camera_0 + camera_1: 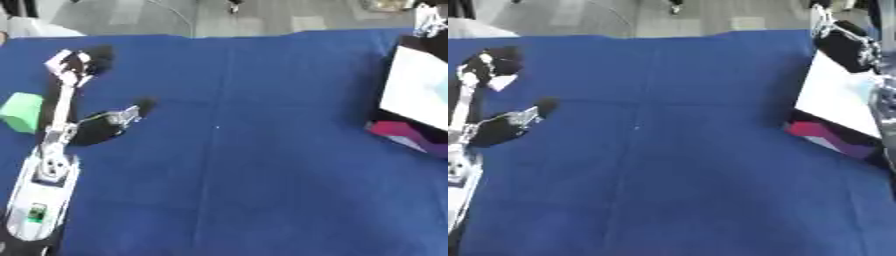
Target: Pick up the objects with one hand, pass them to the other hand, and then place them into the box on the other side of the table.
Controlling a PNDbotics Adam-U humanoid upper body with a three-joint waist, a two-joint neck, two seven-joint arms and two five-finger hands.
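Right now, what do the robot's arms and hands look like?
The left arm is silver-white metal with a small green marking near its base, narrowing to a slim rod. The left hand is black with pale parts. Of the right hand only a black shape with silvery pieces shows.

Blue tablecloth (675,165) across the view. Left hand (492,100), fingers outstretched, at nine o'clock. Box (837,100), white-faced with a magenta edge, at three o'clock. Right hand (846,47) at two o'clock, above the box.
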